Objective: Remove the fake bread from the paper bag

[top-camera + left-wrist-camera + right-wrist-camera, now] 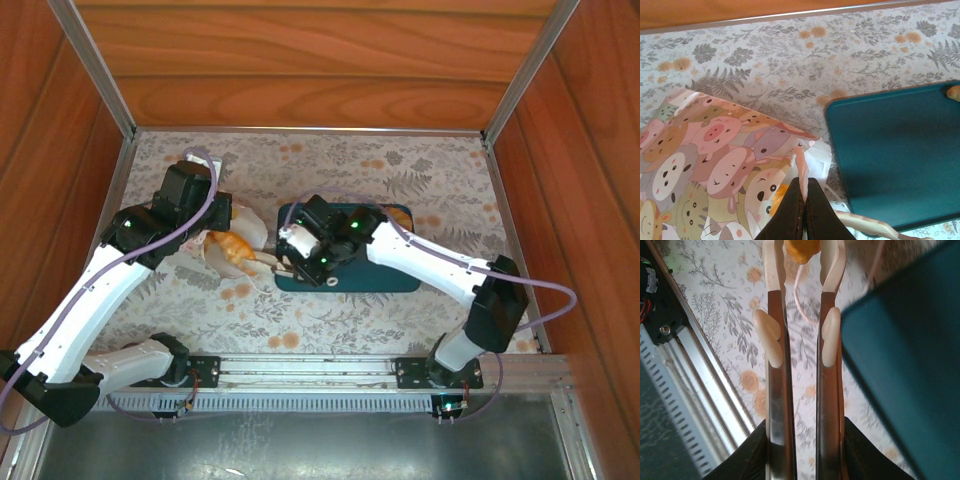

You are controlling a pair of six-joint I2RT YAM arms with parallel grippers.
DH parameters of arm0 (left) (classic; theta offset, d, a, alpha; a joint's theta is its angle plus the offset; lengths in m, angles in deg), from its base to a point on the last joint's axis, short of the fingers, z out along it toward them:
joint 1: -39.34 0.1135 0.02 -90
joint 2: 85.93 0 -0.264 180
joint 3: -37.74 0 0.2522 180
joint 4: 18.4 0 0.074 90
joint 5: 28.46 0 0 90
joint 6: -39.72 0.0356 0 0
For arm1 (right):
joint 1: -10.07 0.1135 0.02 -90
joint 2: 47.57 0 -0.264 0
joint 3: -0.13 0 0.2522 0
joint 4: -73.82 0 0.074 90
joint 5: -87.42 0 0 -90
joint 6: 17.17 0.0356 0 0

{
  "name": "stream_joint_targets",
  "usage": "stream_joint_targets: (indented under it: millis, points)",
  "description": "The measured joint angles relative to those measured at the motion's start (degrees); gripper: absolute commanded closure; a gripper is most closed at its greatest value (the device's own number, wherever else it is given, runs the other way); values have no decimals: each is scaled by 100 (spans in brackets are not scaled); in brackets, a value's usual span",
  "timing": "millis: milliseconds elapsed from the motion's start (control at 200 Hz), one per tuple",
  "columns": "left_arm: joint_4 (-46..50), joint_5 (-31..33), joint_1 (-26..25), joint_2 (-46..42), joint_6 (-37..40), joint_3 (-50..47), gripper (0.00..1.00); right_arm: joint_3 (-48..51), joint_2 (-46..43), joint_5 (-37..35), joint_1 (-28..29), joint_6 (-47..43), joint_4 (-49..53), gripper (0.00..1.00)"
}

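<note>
Three wooden walls enclose the table at left, far side and right; a metal rail bounds its near edge. Open floral cloth runs along the far wall and to the right of the tray, which lies flat at centre with its long side parallel to the rail.

The bag lies on its side just left of the tray, mouth toward it. A cord handle rests at the tray corner beside the bag. The left arm reaches over the table's left half to the bag, and the right arm crosses above the tray's left end.

The left gripper is fully closed, pinching the bag's paper edge at the mouth. The right gripper stands narrow between bag and tray, its tips touching both sides of one pastry at the bag's mouth.

More golden bread shows inside the mouth. One bun sits on the tray at its far right corner.
</note>
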Motion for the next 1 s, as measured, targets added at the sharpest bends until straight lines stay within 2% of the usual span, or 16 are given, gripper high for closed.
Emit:
stream_joint_targets:
  millis: [220, 450, 585, 1000]
  points:
    - [-286, -68, 0, -103, 2, -208, 100, 846, -1403, 378, -474, 822, 243, 73]
    - [-474, -90, 0, -293, 22, -361, 100, 1384, -2656, 374, -911, 1976, 905, 71]
    - [-553, -96, 2, -498, 22, -433, 100, 1904, -3163, 153, -1252, 2986, 1266, 70]
    - [-691, -240, 2, -686, 52, -555, 100, 3071, -5184, -684, -1255, 6070, 1650, 67]
